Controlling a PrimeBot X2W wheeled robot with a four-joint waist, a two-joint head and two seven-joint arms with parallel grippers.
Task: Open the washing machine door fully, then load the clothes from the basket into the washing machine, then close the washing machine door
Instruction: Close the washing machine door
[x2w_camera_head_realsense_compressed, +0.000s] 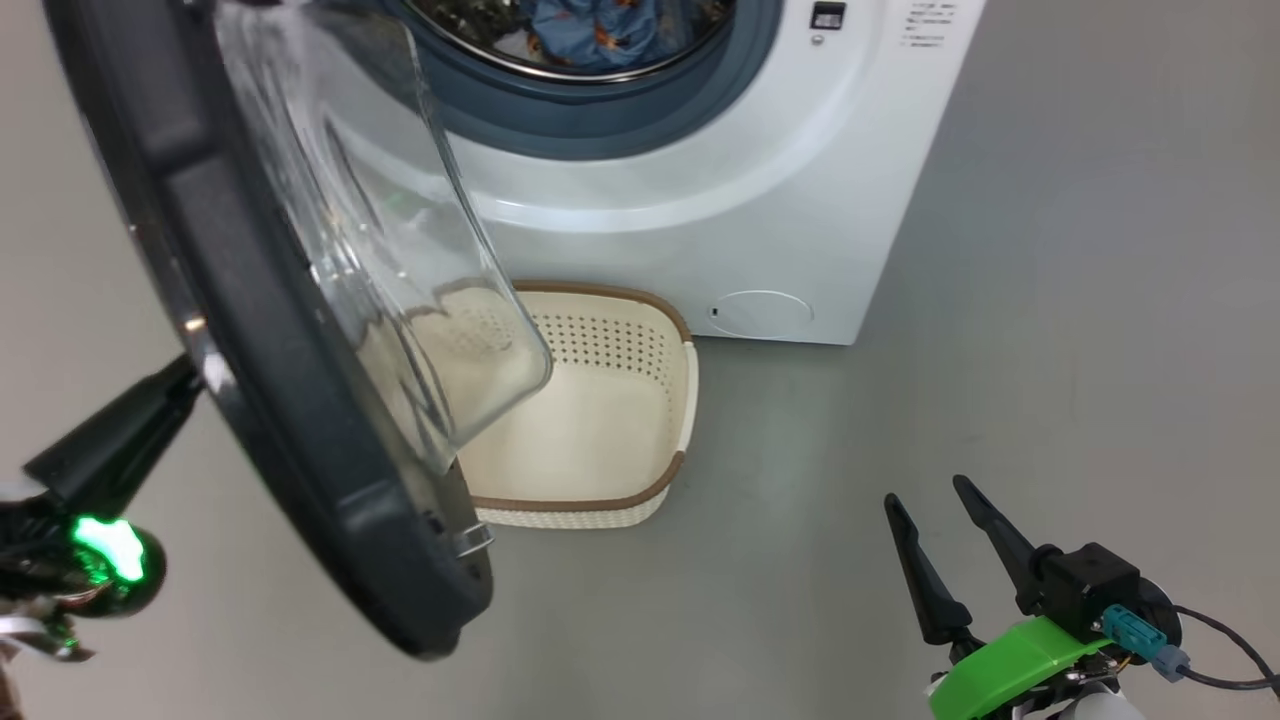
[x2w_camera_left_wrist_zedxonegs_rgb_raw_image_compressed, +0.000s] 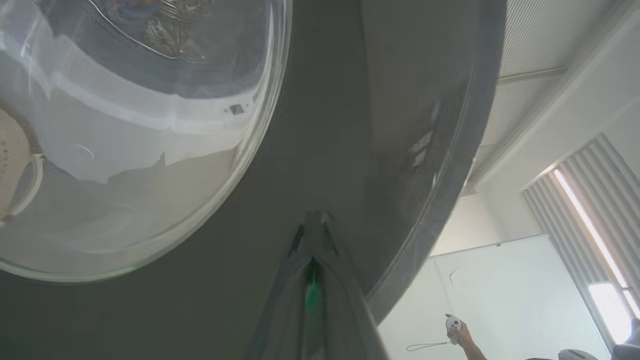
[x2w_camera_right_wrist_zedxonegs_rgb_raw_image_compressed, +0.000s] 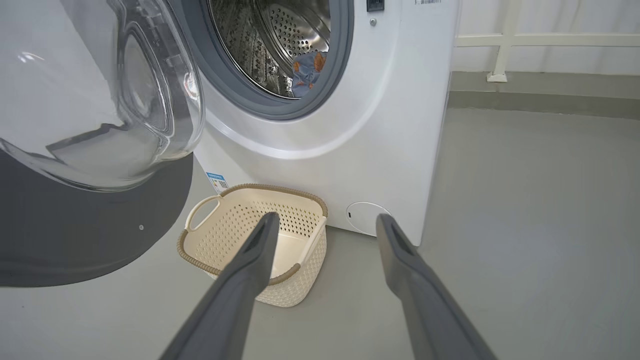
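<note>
Our left gripper (x2w_camera_head_realsense_compressed: 185, 378) was closed tight with nothing between its fingers. Its tip sat against the outer black rim of the door (x2w_camera_head_realsense_compressed: 255, 330), touching it as far as we could judge. We took this for a pushing pose: closed fingers make one stiff point to swing the door shut with, and no grasp is needed.

The door stood swung well out from the machine (x2w_camera_head_realsense_compressed: 760, 200), just ahead of that gripper. Its free edge was toward us and its flat face nearly edge-on in the head view. The glass bowl (x2w_camera_head_realsense_compressed: 380, 250) bulged away from the left gripper, toward the right gripper's side.

Our right gripper (x2w_camera_head_realsense_compressed: 925, 492) hung high over the floor (x2w_camera_head_realsense_compressed: 1000, 350), fingers spread wide and holding nothing. It was well back, probably to stay out of the door's sweep.

Straight ahead of it, slightly left, sat the basket (x2w_camera_right_wrist_zedxonegs_rgb_raw_image_compressed: 295, 192), empty and on the floor just before the machine. Its long axis, handle to handle, ran roughly along the machine's front.

Higher and beyond the basket, blue printed clothes (x2w_camera_right_wrist_zedxonegs_rgb_raw_image_compressed: 307, 70) lay in the drum (x2w_camera_right_wrist_zedxonegs_rgb_raw_image_compressed: 290, 30). Loading looked finished to us, with closing the door as the step in hand.
</note>
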